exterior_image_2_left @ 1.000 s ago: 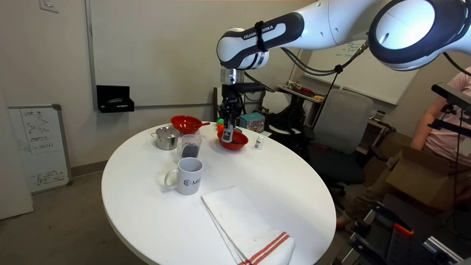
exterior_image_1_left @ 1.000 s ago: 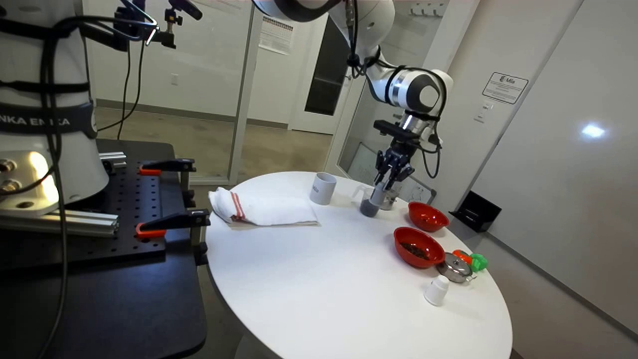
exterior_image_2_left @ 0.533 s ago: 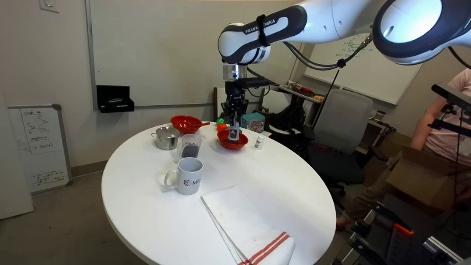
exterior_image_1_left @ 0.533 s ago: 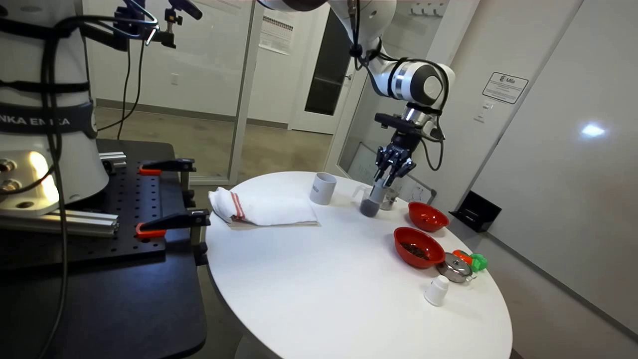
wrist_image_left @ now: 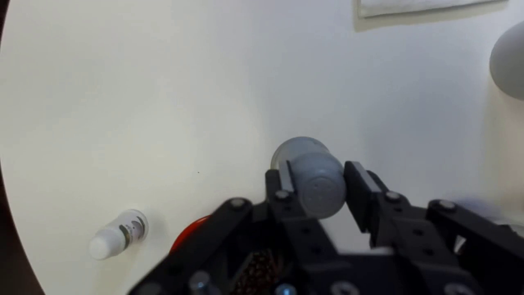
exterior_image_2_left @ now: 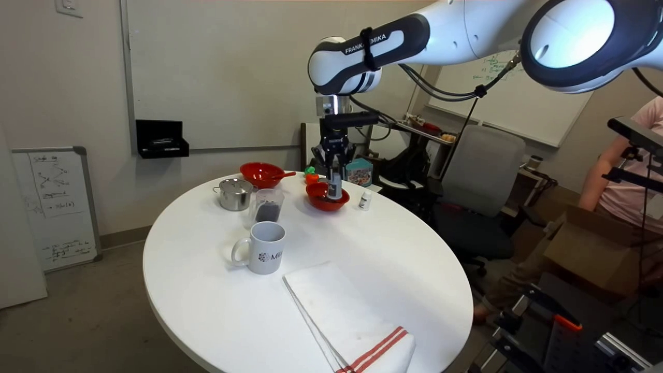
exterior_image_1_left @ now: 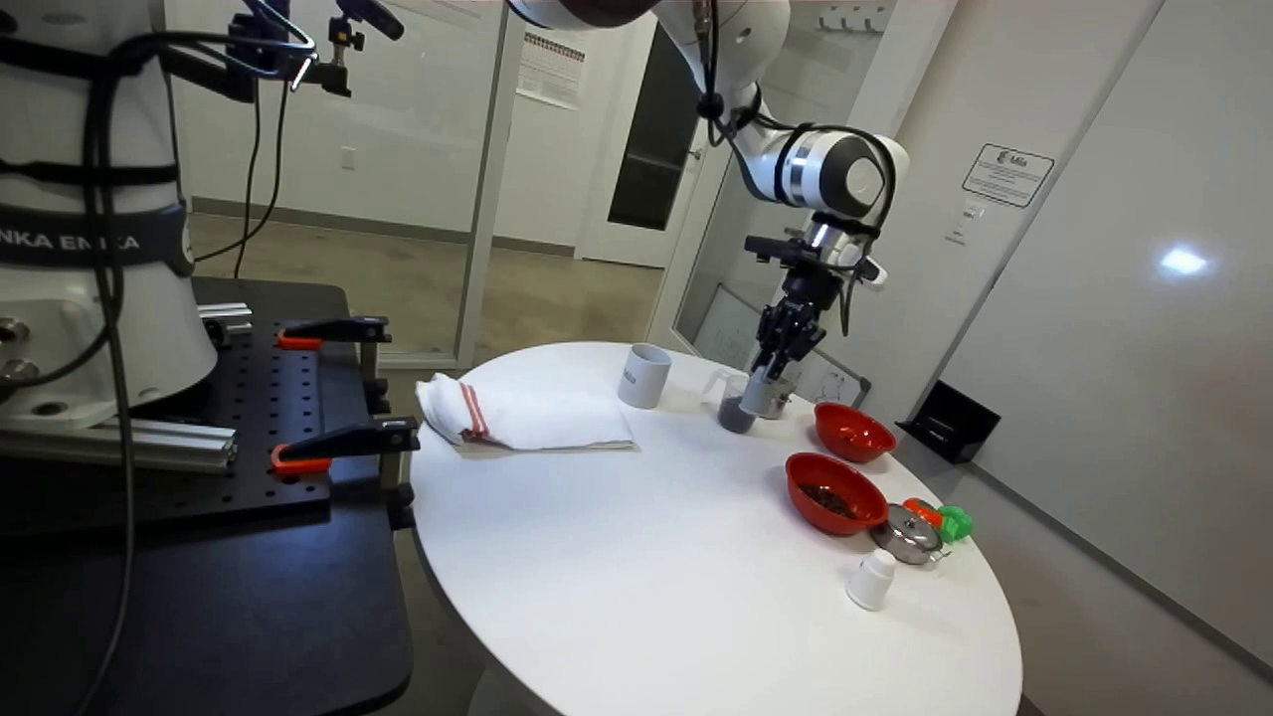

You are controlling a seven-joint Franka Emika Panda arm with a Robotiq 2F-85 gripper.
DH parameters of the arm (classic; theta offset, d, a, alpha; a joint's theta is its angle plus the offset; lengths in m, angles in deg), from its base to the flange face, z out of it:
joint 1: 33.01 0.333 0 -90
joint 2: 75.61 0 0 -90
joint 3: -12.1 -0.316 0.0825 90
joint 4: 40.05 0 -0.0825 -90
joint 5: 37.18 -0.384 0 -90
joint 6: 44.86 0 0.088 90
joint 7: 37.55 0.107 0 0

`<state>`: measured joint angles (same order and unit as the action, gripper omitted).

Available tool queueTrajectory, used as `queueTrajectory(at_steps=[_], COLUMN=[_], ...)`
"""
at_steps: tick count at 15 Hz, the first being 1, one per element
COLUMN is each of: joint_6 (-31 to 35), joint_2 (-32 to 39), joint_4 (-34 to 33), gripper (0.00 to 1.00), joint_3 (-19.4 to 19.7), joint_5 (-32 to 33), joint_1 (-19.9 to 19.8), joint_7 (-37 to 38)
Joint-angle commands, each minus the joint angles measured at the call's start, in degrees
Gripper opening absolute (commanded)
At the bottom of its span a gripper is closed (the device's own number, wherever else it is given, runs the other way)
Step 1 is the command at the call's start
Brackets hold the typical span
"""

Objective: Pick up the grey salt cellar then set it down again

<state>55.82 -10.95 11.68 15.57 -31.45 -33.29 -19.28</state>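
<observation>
Gripper (wrist_image_left: 319,176) clamped on the grey salt cellar (wrist_image_left: 321,196): one finger against each side, gripping its upper part. Perforated cap visible in the wrist view. Reference for all places: bean bowl (exterior_image_2_left: 322,207), red, dark brown beans inside.

Cellar position: roughly upright, held above the round white table (exterior_image_1_left: 646,557), apart from the bean bowl. In an exterior view its lower end crosses the bean bowl's interior, along the line of sight only. In an exterior view it shows to the upper left of the bean bowl, partly covering a clear handled cup (exterior_image_1_left: 733,389) with dark contents.

Other items, relative to the bean bowl:
Small white shaker (wrist_image_left: 118,233), printed label: near, upright on the table.
Lidded steel pan (exterior_image_1_left: 907,537): just beside; contact with the bowl not resolvable.
Orange item (exterior_image_1_left: 923,510) and green item (exterior_image_1_left: 955,523): near, farther off than the pan; too small to identify.
Second red bowl (exterior_image_2_left: 254,183): near; a red utensil (exterior_image_2_left: 284,176) lies over its rim, end toward the bean bowl.
Steel pot (exterior_image_2_left: 234,199), side handles: farther off than the second red bowl.
Pale grey mug (exterior_image_2_left: 267,259), printed logo: well apart.
Folded white towel (exterior_image_2_left: 347,305), red stripes near one end: well apart.
</observation>
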Motion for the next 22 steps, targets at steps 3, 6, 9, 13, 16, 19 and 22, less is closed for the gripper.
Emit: queueTrajectory(at_steps=[3, 6, 9, 13, 16, 19, 22], joint_6=[-3.82, -6.17, -8.84, -5.72, -3.45, -0.3, 3.89], joint_2=[3.15, 2.39, 2.32, 1.97, 0.85, 0.56, 0.82], joint_4=[-3.95, -3.63, -4.94, -4.65, -3.35, -3.02, -3.37], gripper=[0.1, 0.1, 0.1, 0.1, 0.1, 0.1, 0.1], joint_3=[2.25, -2.2, -3.14, -0.28, 1.24, 3.18, 5.19], joint_5=[-4.01, -10.33, -14.48, -14.26, -14.18, -13.74, -12.72], joint_1=[-0.26, -3.44, -4.34, -3.44, -3.73, -3.12, -1.53], joint_7=[14.45, 13.4, 17.66, 30.41, 38.09, 46.12, 54.33])
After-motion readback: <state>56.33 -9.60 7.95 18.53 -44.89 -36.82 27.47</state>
